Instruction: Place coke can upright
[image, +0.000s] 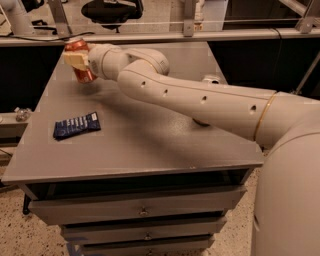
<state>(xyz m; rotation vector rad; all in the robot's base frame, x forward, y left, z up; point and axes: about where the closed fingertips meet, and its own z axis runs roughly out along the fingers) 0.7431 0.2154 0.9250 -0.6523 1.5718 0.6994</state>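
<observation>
Camera view is giving me the grey table (150, 145) from the front, with the robot's cream arm (200, 97) reaching across it from the lower right toward the far left corner. I am seeing the gripper (76, 60) at that corner, with its jaws closed around the coke can (85, 75) and one pale finger (74, 59) crossing the can's middle. The can is standing close to upright, with its silver top leaning slightly toward the left. I cannot tell whether its base is touching the tabletop or hanging just above it.

Nearer to me on the left side a dark blue snack packet (76, 125) is lying flat, well apart from the can. Under the middle of the arm a small dark object (201, 122) is peeking out, mostly hidden. Below the tabletop I am looking at a stack of drawers (142, 210) with small knobs. Behind the table a black office chair (112, 10) is sitting beyond a metal rail.
</observation>
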